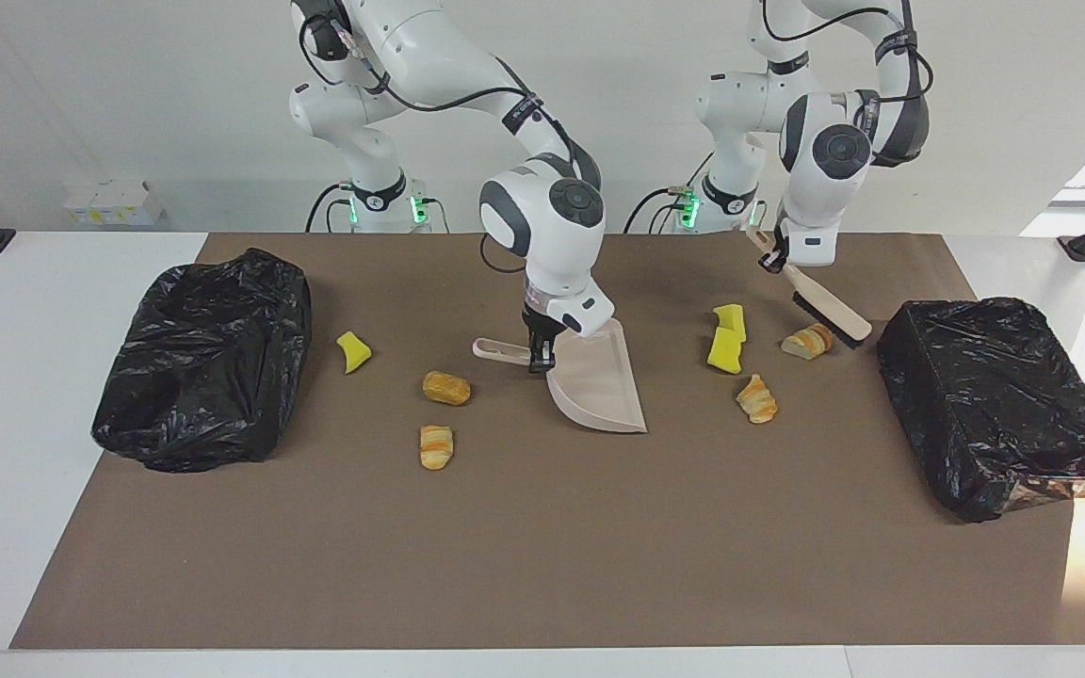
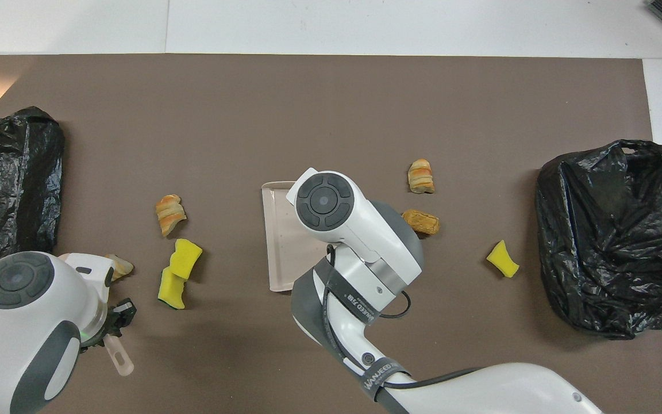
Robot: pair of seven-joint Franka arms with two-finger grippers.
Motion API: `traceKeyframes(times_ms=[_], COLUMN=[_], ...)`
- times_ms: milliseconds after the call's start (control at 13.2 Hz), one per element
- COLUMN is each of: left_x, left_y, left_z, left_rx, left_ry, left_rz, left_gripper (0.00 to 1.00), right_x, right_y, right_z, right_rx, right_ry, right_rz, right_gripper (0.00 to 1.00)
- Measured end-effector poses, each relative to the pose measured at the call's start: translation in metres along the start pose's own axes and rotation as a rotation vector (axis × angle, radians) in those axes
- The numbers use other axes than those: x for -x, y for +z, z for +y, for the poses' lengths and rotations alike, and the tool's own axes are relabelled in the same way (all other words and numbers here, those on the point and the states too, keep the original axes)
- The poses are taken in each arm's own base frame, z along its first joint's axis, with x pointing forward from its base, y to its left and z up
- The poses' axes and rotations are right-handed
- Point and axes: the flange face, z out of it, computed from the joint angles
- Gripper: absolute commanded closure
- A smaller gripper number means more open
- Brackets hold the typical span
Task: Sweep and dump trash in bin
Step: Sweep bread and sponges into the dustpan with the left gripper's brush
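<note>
Both end effectors were clamped on tools. The right end effector [image 1: 537, 361] pinched the beige dustpan [image 1: 599, 388] by its handle at mid-table. The left end effector [image 1: 772, 261] gripped the brush [image 1: 827, 307], its bristles beside a striped roll [image 1: 807, 341]. Seven trash pieces lay scattered on the table [image 1: 524, 546].

We see the tabletop [image 1: 542, 565] from one high camera facing the robots and another steeply above their end, half a turn apart, both sharing the brown mat [image 2: 331, 103].
</note>
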Motion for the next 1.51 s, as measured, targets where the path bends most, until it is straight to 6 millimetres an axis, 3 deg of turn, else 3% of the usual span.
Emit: traceKeyframes(times_ms=[151,606,985,1287,1515], left_x=[0.004,0.029,0.030,0.023,0.017], left_y=[0.012,-0.006,-0.003,-0.024,-0.042], left_z=[0.005,0.050,0.093,0.133,0.144], left_rx=[0.010,0.153,0.259,0.315,0.313], left_ry=[0.017,0.193,0.287,0.313,0.323], left_rz=[0.016,0.110,0.163,0.183,0.179], left_gripper=[1.00,1.00,1.00,1.00,1.00], right_x=[-0.003,0.003,-0.002,-0.002,-0.002], right_y=[-0.003,-0.006,-0.006,-0.006,-0.007], right_z=[0.000,-0.002,-0.001,0.000,0.000], right_rx=[0.005,-0.089,-0.112,-0.110,-0.109], right_ry=[-0.004,0.023,0.036,0.037,0.038], right_rz=[0.002,-0.018,-0.001,0.001,0.001], right_gripper=[1.00,1.00,1.00,1.00,1.00])
